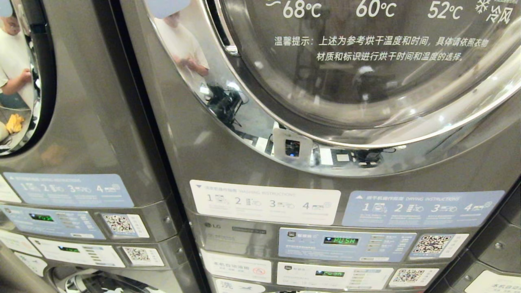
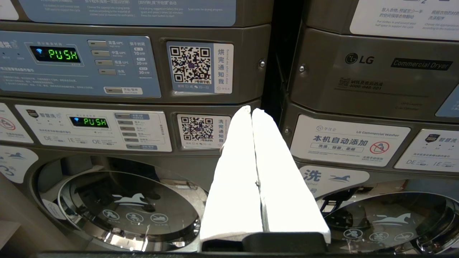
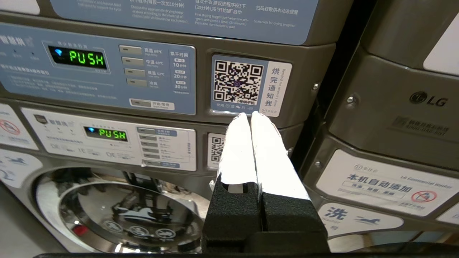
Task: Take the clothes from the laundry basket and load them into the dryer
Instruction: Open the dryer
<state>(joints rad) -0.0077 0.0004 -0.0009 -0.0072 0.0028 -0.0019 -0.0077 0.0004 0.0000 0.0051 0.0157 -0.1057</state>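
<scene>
Head view is filled by the dryer [image 1: 325,162], its round glass door [image 1: 366,61] closed, with a matching stacked machine [image 1: 81,122] beside it on the left. No laundry basket or clothes directly in any view, only yellow clothes reflected in the left machine's door, so can't place them. Left gripper [image 2: 251,109] and right gripper [image 3: 250,114] both have white-wrapped fingers pressed together, holding nothing, aimed at the control panels [image 3: 96,68] reading PUSH.

Two stacked machines stand side by side. The dryer door [image 1: 366,73] sits above the control panels [image 1: 346,244]; each washer door [image 2: 125,208] lies below its panels.
</scene>
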